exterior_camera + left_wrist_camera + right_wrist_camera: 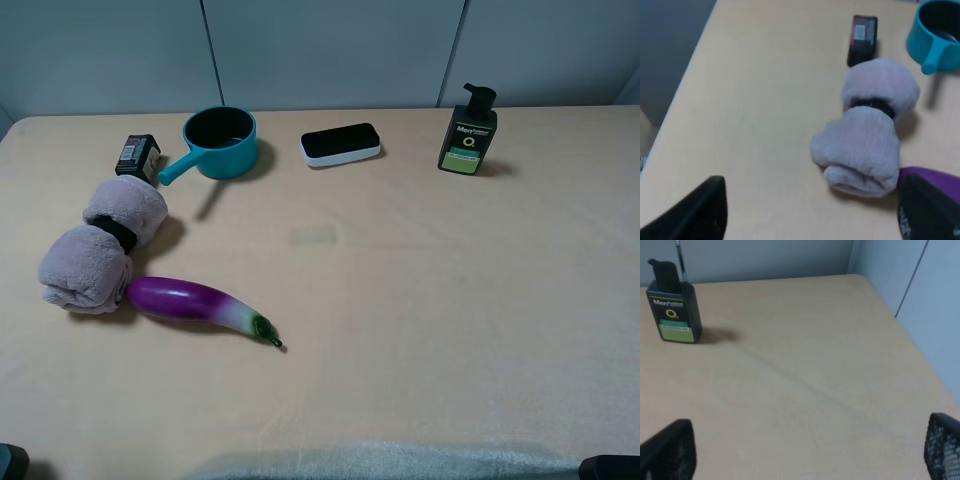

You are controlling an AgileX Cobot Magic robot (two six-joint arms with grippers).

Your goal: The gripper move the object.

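Observation:
The rolled pale pink-mauve towel (105, 245), cinched by a black band, lies at the table's left side, larger than the pan. It also shows in the left wrist view (865, 140). My left gripper (810, 205) is open and empty, short of the towel and apart from it, with its dark fingers (695, 215) at the frame's lower corners. My right gripper (805, 450) is open and empty over bare table at the right side. In the high view only dark bits of the arms show at the bottom corners.
A purple eggplant (195, 303) lies against the towel's near end. A teal pan (220, 140) and a small black box (138, 157) sit behind the towel. A white and black case (340, 144) and a dark pump bottle (468, 132) stand at the back. The table's left edge (685, 95) is close.

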